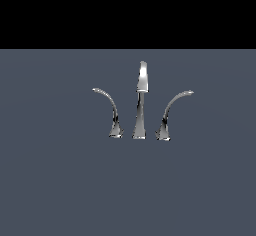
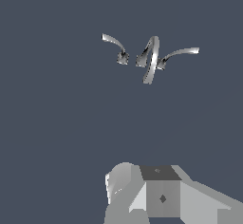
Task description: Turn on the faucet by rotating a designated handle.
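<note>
Around faucet [image 1: 141,105], open grey floor [image 1: 55,190]

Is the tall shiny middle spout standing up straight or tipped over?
Upright. The tall chrome central spout stands on its flared foot between two curved chrome levers.

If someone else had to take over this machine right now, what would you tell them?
Tool: only partly seen in the wrist view, apart from the faucet; open or shut cannot be told.
Faucet: spout upright in the middle, one lever on each side.
Handle: the slimmer lever, on the exterior view's left, untouched.
Done: nothing that shows.
Left: reach the handle and turn it.
</note>
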Motion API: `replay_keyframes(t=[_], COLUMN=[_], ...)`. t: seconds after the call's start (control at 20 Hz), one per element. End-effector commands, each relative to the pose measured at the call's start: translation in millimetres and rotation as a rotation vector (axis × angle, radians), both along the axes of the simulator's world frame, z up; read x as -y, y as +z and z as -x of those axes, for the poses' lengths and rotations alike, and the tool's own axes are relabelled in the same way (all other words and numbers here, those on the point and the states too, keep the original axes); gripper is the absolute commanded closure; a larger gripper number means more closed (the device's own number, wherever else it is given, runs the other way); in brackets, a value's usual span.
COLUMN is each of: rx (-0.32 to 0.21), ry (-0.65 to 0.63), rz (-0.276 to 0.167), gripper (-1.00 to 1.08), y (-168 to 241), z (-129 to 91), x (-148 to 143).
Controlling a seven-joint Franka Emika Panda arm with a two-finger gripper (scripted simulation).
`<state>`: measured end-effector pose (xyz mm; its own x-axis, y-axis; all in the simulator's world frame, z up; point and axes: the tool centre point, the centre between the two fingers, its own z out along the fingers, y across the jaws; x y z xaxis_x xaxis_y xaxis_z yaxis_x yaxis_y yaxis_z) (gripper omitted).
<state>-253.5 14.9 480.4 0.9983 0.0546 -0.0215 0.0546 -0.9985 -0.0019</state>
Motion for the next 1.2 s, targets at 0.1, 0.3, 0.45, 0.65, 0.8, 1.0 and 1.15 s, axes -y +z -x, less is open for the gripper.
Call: replay_keyframes(t=[0.1,0.3,0.45,0.65,0.8,1.0,1.15], rx=[0.0,0.0,0.0,0.0,0.001,0.001,0.002], ry=[-0.002,-0.02,-0.045,-0.095,-0.144,-0.225,-0.293], rz=[0.0,0.0,0.0,0.001,0.001,0.002,0.002], gripper=[1.08,1.08,1.08,1.08,1.08,1.08,1.08], y=[-0.4,-3.6,-8.2,-17.2,-26.0,-40.8,-53.2], z=[-0.2,-1.5,-3.4,-7.6,-12.1,-20.5,-28.2], x=[-0.4,-3.3,-7.4,-15.3,-23.0,-35.3,-45.1])
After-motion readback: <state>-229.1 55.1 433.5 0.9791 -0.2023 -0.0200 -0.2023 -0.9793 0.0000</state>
